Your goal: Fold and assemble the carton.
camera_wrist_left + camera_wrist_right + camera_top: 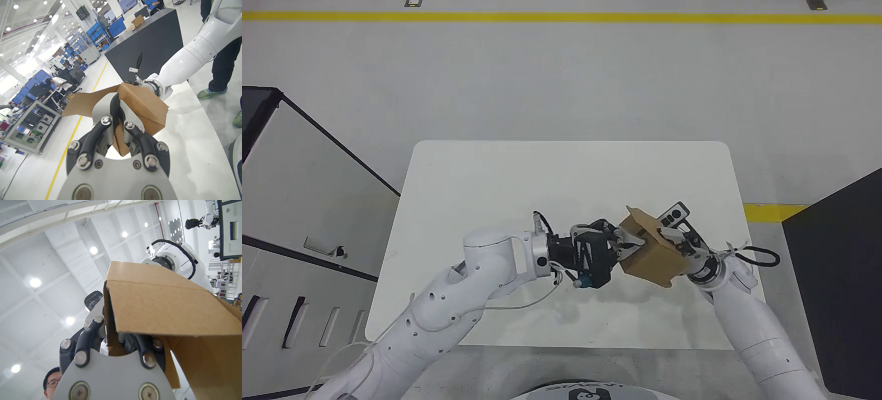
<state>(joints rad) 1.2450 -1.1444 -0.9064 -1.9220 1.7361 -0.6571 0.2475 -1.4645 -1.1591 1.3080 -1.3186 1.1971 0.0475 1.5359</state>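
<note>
The brown carton hangs partly folded above the white table, held between both arms. From the lower left, my left gripper is shut on one of its flaps. In the left wrist view the fingers pinch that flap, and the carton's body and an open flap stand beyond my left gripper. From the lower right, my right gripper is shut on the opposite side. In the right wrist view my right gripper clamps a carton wall, whose top panel hides one finger.
A dark cabinet stands just off the table's right edge, also seen as a black counter. A grey cabinet stands to the left. The table's far half lies bare. Yellow floor lines run beyond.
</note>
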